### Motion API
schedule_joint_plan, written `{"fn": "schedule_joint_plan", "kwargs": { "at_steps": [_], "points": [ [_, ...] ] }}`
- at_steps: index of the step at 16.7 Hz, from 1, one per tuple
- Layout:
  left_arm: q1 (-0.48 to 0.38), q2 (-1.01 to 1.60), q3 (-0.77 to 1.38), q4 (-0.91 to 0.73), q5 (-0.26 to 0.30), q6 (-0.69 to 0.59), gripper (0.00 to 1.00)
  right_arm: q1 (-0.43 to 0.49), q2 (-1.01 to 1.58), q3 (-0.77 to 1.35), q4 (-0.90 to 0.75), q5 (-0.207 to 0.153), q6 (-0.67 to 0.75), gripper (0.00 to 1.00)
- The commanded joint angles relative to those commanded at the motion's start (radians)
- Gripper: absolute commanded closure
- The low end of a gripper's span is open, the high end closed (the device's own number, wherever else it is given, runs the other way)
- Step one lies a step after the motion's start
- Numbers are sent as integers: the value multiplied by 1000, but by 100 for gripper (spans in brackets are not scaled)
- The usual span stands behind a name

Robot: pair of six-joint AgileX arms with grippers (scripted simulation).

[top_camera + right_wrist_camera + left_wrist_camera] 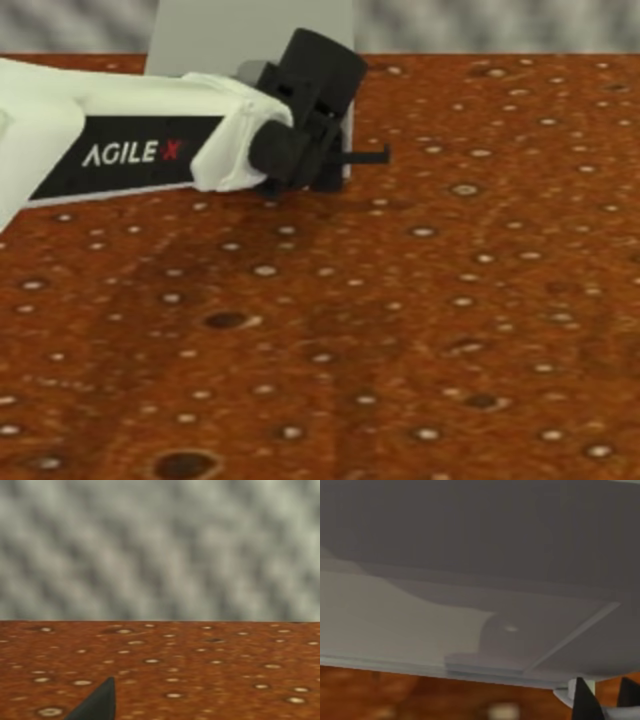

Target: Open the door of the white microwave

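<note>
Your left arm (120,140), white with the AgileX lettering, fills the upper left of the top view and reaches across to the microwave. Its end effector (345,155) sits at the microwave's front right corner, with a thin dark finger (372,155) poking out past that edge toward the right over the worktop. You cannot tell from any view whether its fingers are spread or closed, or whether they grip anything.

From the left wrist view, two dark fingertips (583,700) show just below the pale underside and front of the white microwave (470,555), very close to it. A slim raised strip (485,662) runs along the lower edge there; whether it is part of the door cannot be told.

You see the white microwave (230,35) at the far left-centre edge of the worktop (400,330), mostly hidden by the arm.

To the right and toward the near side, the brown speckled worktop lies open. The right wrist view shows only one dark fingertip (97,702) of your right end effector above bare worktop (200,670), with a grey wall (160,545) behind; its state cannot be told.
</note>
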Motion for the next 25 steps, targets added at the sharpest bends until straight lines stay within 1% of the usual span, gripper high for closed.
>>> {"fn": "schedule_joint_plan", "kwargs": {
  "at_steps": [21,25],
  "points": [
    [0,0,0,0,0,0,100,0,0,0,0,0,0,0],
    [-3,-8,-19,10,15,14,100,0,0,0,0,0,0,0]
  ]
}}
